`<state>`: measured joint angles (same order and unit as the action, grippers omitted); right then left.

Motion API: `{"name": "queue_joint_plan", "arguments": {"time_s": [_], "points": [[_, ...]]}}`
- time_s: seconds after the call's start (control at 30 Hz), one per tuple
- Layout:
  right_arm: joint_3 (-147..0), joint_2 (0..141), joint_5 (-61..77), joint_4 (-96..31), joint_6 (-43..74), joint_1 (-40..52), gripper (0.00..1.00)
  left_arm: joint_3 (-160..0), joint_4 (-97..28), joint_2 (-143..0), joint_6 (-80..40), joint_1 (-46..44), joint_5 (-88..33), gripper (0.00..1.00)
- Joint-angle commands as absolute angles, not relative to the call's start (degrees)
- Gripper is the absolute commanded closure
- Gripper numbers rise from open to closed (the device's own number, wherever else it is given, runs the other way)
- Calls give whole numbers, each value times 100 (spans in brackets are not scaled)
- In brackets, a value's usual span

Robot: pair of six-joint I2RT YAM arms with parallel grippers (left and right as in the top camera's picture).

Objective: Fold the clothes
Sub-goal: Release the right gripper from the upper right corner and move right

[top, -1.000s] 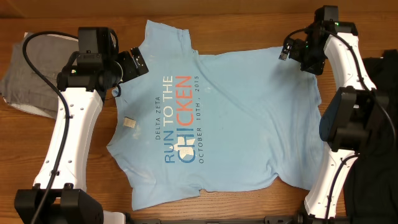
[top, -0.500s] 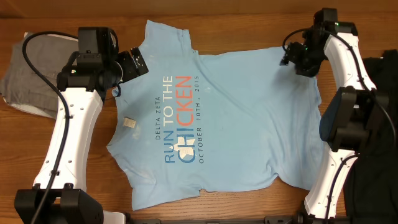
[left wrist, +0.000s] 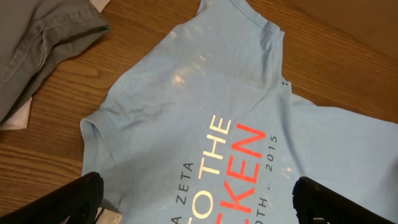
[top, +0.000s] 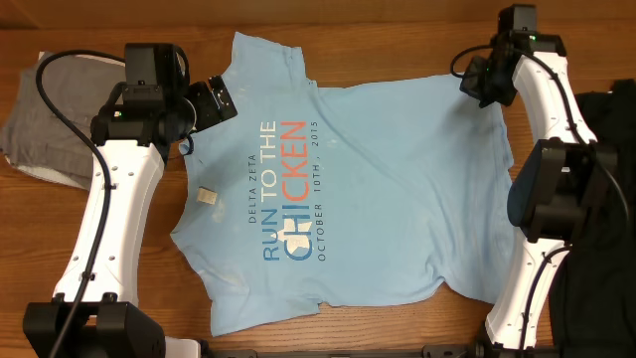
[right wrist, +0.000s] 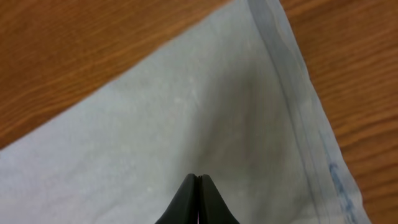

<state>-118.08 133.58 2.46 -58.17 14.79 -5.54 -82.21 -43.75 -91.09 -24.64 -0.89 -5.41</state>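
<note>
The clothes (top: 378,199) are a light blue T-shirt lying flat on the wooden table, print side up and collar toward the left. My left gripper (top: 221,99) hangs open above the shirt's upper left shoulder, and in the left wrist view its gripper (left wrist: 199,202) has dark fingers (left wrist: 68,202) wide apart over the shirt (left wrist: 186,93). My right gripper (top: 475,82) is at the shirt's far right hem corner. In the right wrist view its gripper (right wrist: 198,177) is shut, tips pressed together above the fabric (right wrist: 155,124), and a soft shadow runs up from them.
A grey garment (top: 40,119) lies crumpled at the table's left edge, also in the left wrist view (left wrist: 37,43). A dark cloth (top: 608,229) sits at the right edge. A small white tag (top: 206,196) lies on the shirt's left side.
My right gripper has closed from wide open and shifted slightly up the overhead view at the hem corner. The left arm and the shirt have not moved.
</note>
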Motion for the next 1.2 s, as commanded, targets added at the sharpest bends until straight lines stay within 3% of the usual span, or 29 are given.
{"name": "queue_joint_plan", "arguments": {"time_s": [0.0, 0.5, 1.07, 1.17], "points": [[-11926, 13594, 51, -5658, 1437, -539, 96, -8243, -4370, -9144, -2421, -73, -580, 0], [-11926, 14645, -45, -4912, 1192, -537, 96, -8243, -4370, -9144, -2421, -78, -580, 0], [-11948, 15305, -1358, -4110, 1507, -714, 96, -8243, -4370, -9144, -2421, -78, -582, 0], [-12068, 15303, -985, -4209, 1472, -836, 87, -8243, -4370, -9144, -2421, -78, -580, 0]]}}
